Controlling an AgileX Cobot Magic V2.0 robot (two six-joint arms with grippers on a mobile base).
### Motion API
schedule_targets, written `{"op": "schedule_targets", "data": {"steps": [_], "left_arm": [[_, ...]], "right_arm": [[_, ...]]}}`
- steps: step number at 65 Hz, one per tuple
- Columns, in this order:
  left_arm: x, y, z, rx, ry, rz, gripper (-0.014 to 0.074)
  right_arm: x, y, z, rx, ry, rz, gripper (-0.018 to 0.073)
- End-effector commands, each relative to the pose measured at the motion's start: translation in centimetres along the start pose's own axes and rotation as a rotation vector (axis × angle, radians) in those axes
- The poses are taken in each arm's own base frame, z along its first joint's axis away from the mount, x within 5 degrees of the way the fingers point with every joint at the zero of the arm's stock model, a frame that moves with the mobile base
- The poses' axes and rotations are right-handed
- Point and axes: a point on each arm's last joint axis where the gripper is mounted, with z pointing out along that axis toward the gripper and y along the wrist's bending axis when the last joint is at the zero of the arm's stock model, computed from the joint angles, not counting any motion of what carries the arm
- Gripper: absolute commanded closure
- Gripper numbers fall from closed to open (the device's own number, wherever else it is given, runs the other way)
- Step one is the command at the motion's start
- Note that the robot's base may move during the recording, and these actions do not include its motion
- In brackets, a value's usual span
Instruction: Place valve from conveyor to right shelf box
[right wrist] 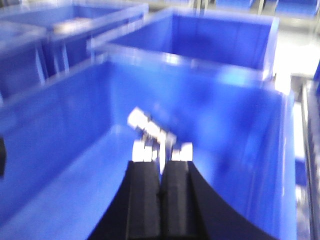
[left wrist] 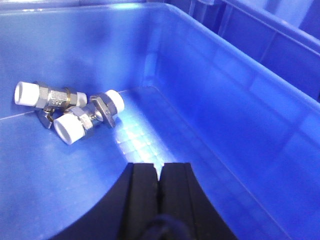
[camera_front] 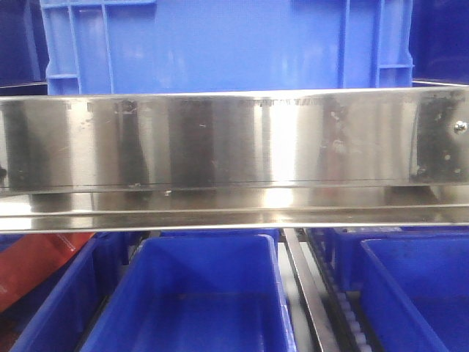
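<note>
In the blurred right wrist view, a metal valve [right wrist: 150,132] with white end caps sits right at the tips of my right gripper [right wrist: 161,162]. The jaws are shut with nothing between them. They hang over the inside of a blue box [right wrist: 225,110]. In the left wrist view my left gripper [left wrist: 160,166] is shut with nothing in it, low inside another blue box [left wrist: 225,100]. Two valves [left wrist: 52,97] [left wrist: 85,120] lie crossed on that box's floor, ahead and to the left. The conveyor is out of view, and neither gripper shows in the front view.
A shiny steel shelf rail [camera_front: 234,139] spans the front view, with a blue crate [camera_front: 220,44] above it. Below are open blue bins [camera_front: 190,293] [camera_front: 425,286], a roller track [camera_front: 311,293] between them and a red object [camera_front: 37,268] at left. More blue boxes [right wrist: 220,35] stand behind.
</note>
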Motion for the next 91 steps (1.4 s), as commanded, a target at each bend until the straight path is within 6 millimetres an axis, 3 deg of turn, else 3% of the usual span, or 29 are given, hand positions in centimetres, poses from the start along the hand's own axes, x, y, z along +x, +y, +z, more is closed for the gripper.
{"op": "schedule_targets", "data": {"steps": [1,15,27,48,58,67,82,91], "left_arm": [[-0.9,-1.0,-2.1,0.017,-0.043,0.036,0.0707],[-0.2,-1.8,-6.7,0.009,-0.15,0.099,0.0707],[3.1,-1.5,-11.3,-0.028,-0.276,0.088,0.0707],[11.8,-0.9,-18.5,-0.067,-0.416,0.087,0.0707],[16.1,-0.7,-21.0,-0.064,-0.446,0.089,0.0707],[18.6,-0.7,-23.0,-0.055,-0.491,0.095,0.0707],[19.7,-1.0,-26.3,-0.04,-0.631,0.107,0.0707],[19.9,-1.1,-27.1,-0.036,-0.662,0.11,0.0707]], "right_arm": [[-1.0,0.2,-1.6,-0.004,-0.037,-0.01,0.0721],[-1.9,0.5,-5.7,0.002,-0.097,-0.033,0.0721],[-0.3,0.5,-10.0,0.018,-0.173,-0.052,0.0721],[6.2,0.4,-17.2,0.028,-0.265,-0.051,0.0721],[9.7,0.4,-20.3,0.028,-0.287,-0.052,0.0721],[12.1,0.5,-23.0,0.026,-0.333,-0.054,0.0721],[12.6,0.7,-26.9,0.02,-0.457,-0.059,0.0721],[12.6,0.7,-27.9,0.019,-0.499,-0.061,0.0721]]}}
